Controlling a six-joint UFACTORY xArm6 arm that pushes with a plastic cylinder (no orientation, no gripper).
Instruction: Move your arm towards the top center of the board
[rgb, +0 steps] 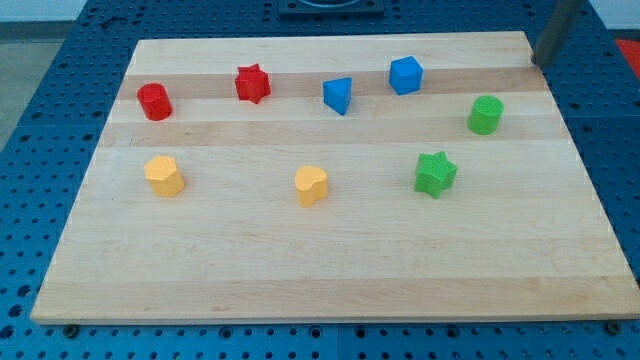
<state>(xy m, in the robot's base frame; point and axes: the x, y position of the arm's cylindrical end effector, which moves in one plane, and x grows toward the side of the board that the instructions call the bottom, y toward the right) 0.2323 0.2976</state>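
Observation:
My tip (538, 61) is at the board's top right corner, at the edge of the wooden board (330, 270); the rod rises out of the view's top right. The nearest blocks are the green cylinder (485, 115), below and left of the tip, and the blue cube (405, 75), well to its left. The tip touches no block. Along the top row, to the left, lie a blue triangular block (338, 96), a red star (252, 84) and a red cylinder (155, 102).
A green star (435, 173) lies right of centre. A yellow heart-shaped block (311, 186) lies at mid-board and a yellow hexagonal block (164, 175) at the left. A blue pegboard table (60, 100) surrounds the board.

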